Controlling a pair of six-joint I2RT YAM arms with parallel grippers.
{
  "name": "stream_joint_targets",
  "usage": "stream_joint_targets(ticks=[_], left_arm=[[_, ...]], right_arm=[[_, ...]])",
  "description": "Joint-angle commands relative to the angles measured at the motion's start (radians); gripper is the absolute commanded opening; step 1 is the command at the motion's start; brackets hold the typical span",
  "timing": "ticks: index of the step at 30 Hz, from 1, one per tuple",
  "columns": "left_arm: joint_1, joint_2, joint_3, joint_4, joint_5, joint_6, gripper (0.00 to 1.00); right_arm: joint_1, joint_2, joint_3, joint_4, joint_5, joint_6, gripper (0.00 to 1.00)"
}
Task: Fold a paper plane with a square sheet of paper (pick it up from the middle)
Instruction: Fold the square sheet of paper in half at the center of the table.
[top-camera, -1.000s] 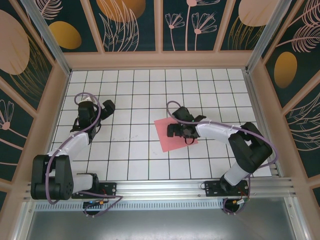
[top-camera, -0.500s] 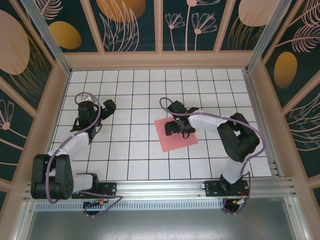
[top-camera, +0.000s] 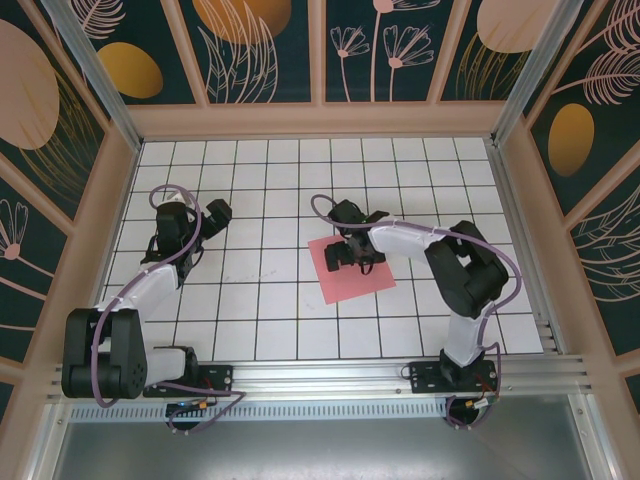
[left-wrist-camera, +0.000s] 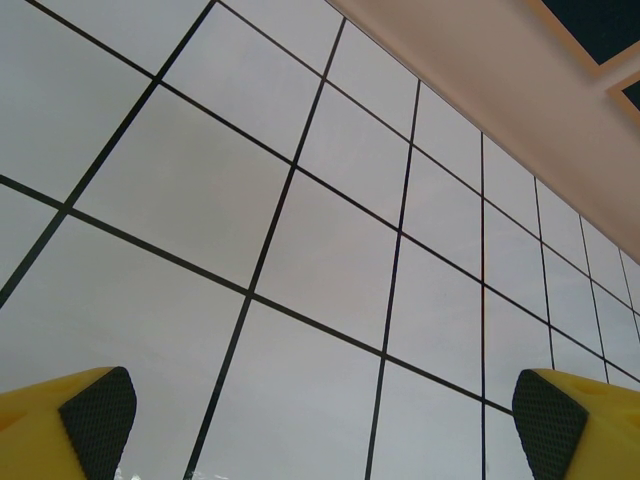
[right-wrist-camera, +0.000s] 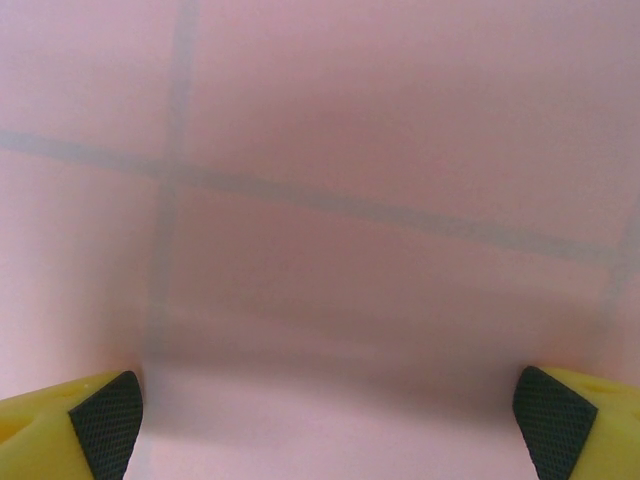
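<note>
Now lying flat on the grid table (top-camera: 262, 180), just right of centre: the square sheet of paper (top-camera: 352, 282), tile lines showing faintly through it. Poised over its upper half, the right gripper (top-camera: 348, 256), fingers spread wide, contact impossible to tell. Well apart to the left, the left gripper (top-camera: 207, 214), likewise wide open above bare tiles.

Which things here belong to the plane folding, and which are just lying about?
Job: square sheet of paper, flat on the tiled table; right claw, open over it.
Not the job: left claw, open over the table; patterned wall panels.
</note>
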Motion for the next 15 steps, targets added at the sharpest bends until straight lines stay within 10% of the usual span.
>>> stream_joint_targets(ticks=[1, 15], left_arm=[[0.005, 0.002, -0.006, -0.006, 0.005, -0.013, 0.98], [0.005, 0.011, -0.012, -0.009, 0.016, -0.017, 0.98]], right_arm=[[0.007, 0.035, 0.009, -0.041, 0.009, -0.009, 0.99], [-0.006, 0.091, -0.042, -0.028, 0.025, 0.008, 0.86]])
